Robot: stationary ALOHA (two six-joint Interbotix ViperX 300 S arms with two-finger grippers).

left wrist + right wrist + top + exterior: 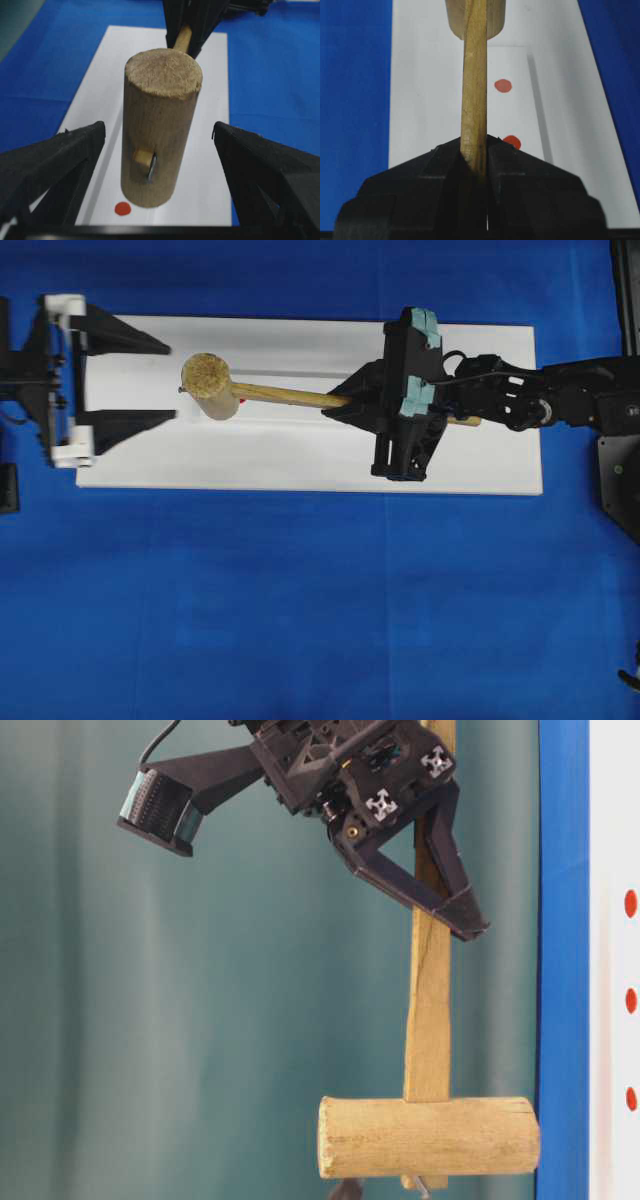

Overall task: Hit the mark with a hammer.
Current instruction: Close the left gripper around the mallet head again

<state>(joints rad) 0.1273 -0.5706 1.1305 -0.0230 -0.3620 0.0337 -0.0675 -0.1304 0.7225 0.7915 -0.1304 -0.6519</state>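
A blue table (300, 610) carries a white board (300, 455) (red-dotted).

no readable text, labels, brands or numbers on anything in view.

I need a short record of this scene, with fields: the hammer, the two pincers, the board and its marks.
hammer: wooden hammer, lifted above the board, head toward the left pincer
right pincer: right pincer shut on the hammer handle
left pincer: left pincer open, empty, one finger on each side of the hammer head, not touching it
board: white board on a blue cloth
marks: red dots on the board; one shows just below the hammer head in the left wrist view
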